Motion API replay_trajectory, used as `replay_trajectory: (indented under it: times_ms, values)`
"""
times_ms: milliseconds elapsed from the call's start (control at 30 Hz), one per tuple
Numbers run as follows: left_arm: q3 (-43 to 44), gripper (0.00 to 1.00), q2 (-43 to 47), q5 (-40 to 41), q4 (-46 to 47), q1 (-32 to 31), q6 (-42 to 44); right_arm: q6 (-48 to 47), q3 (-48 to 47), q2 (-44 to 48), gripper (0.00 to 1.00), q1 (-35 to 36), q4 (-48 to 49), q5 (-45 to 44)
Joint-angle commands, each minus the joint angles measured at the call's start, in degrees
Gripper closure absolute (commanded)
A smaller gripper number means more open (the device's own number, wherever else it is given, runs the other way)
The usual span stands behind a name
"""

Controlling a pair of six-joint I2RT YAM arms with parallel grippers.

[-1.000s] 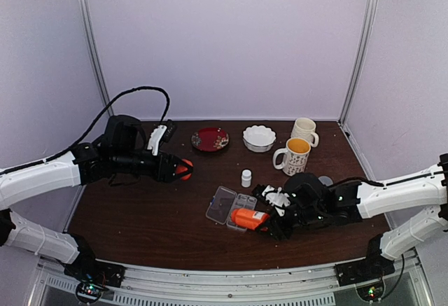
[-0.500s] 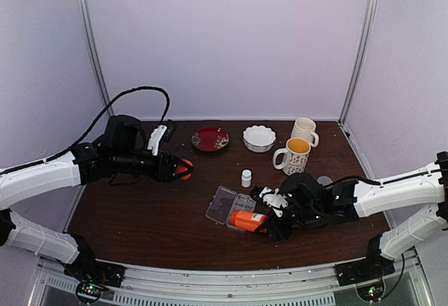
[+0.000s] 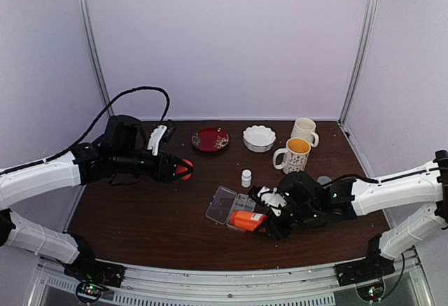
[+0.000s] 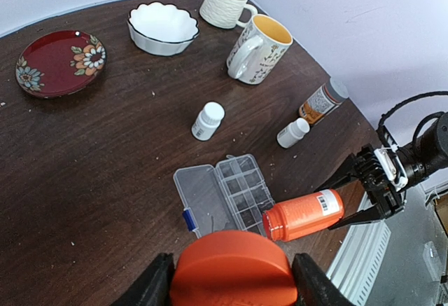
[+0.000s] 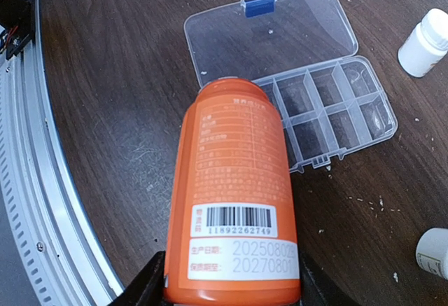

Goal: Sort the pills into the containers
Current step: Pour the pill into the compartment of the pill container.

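Note:
The clear pill box (image 3: 232,208) lies open near the table's front middle, lid flat to the left; its cells (image 5: 336,113) look empty, also in the left wrist view (image 4: 241,194). No pills show. My right gripper (image 3: 269,223) is shut on an open orange bottle (image 3: 248,219), held on its side with its mouth over the box's near cells (image 5: 234,194). My left gripper (image 3: 183,169) is shut on the orange cap (image 4: 233,271), held above the table's left side.
A small white bottle (image 3: 246,178) stands behind the box. Another white bottle (image 4: 292,132) and an amber grey-capped bottle (image 4: 323,101) stand to the right. A red plate (image 3: 210,138), white bowl (image 3: 259,138) and two mugs (image 3: 292,155) are at the back.
My right gripper has stayed about where it was with the orange bottle, keeping its mouth over the box. The left arm has not moved.

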State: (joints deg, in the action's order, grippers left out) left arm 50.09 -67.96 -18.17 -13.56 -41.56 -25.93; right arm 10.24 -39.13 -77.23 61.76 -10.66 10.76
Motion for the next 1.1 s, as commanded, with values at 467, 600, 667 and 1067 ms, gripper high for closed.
replay_trajectory:
  times_ms: [467, 600, 667, 1067]
  values:
    - [0.65, 1.00, -0.01, 0.03, 1.63, 0.25, 0.80, 0.18, -0.37, 1.31, 1.00, 0.87, 1.51, -0.86]
    - [0.37, 1.00, 0.20, 0.08, 1.75, 0.25, 0.80, -0.25, -0.95, 0.72, 1.00, 0.88, -0.06, -0.65]
    - [0.50, 1.00, 0.15, 0.12, 1.68, 0.25, 0.84, 0.60, 0.75, 2.33, 1.00, 0.91, 2.42, -0.61]
    - [0.98, 1.00, -0.17, -0.26, 1.68, 0.26, 0.91, -0.11, -0.33, 1.44, 1.00, 0.84, 1.15, 0.52]
